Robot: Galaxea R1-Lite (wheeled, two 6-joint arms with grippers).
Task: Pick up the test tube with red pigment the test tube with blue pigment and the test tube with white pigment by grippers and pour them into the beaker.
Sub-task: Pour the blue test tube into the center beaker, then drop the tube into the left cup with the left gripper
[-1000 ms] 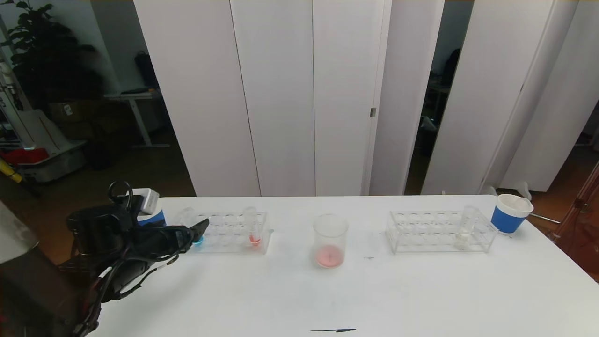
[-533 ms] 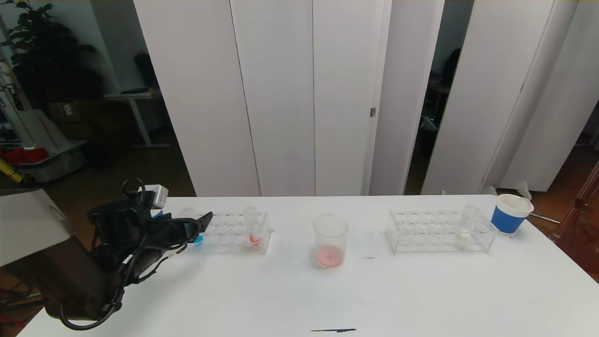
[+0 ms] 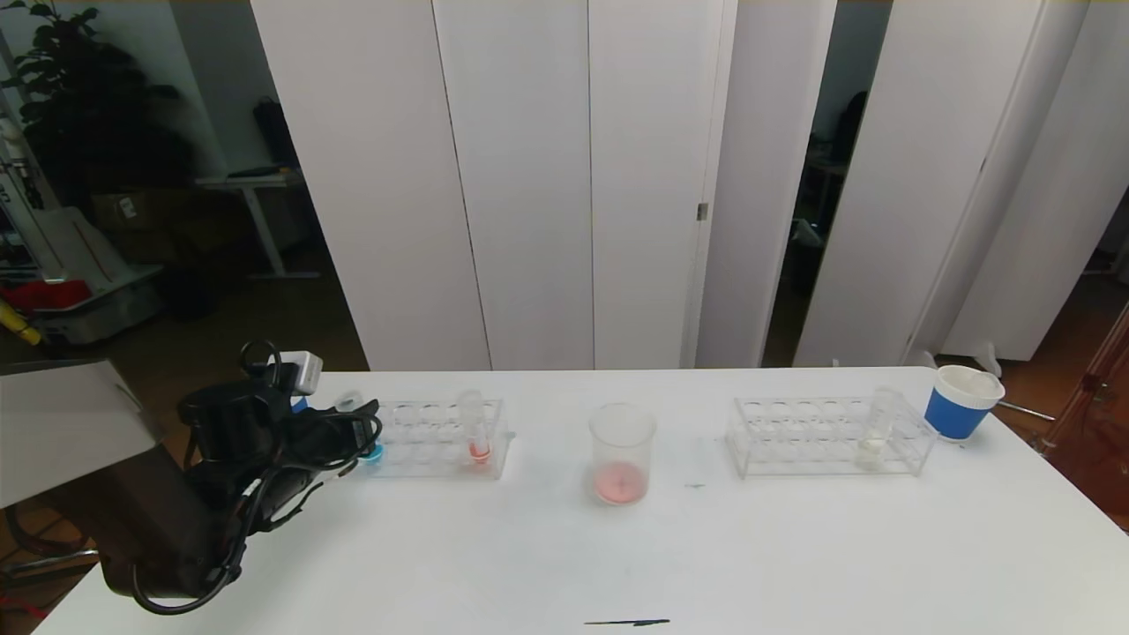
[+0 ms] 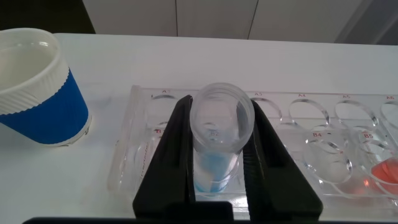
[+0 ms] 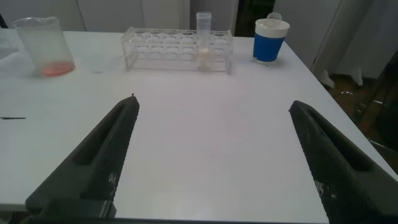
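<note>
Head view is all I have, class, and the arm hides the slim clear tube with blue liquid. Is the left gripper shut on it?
Observer: Yes; the left gripper is shut on the blue-liquid tube, just below its rim.
Operator: Lifted from the clear plastic rack?
Observer: No; its bottom sits in a front-row hole of the rack, beside the blue paper cup.
Operator: Right gripper?
Observer: Open, above bare white table, facing the white-liquid tube.

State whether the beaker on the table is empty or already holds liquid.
It holds liquid: the beaker stands upright between the two racks with a shallow pinkish-red layer at its bottom; the rest is clear.
</note>
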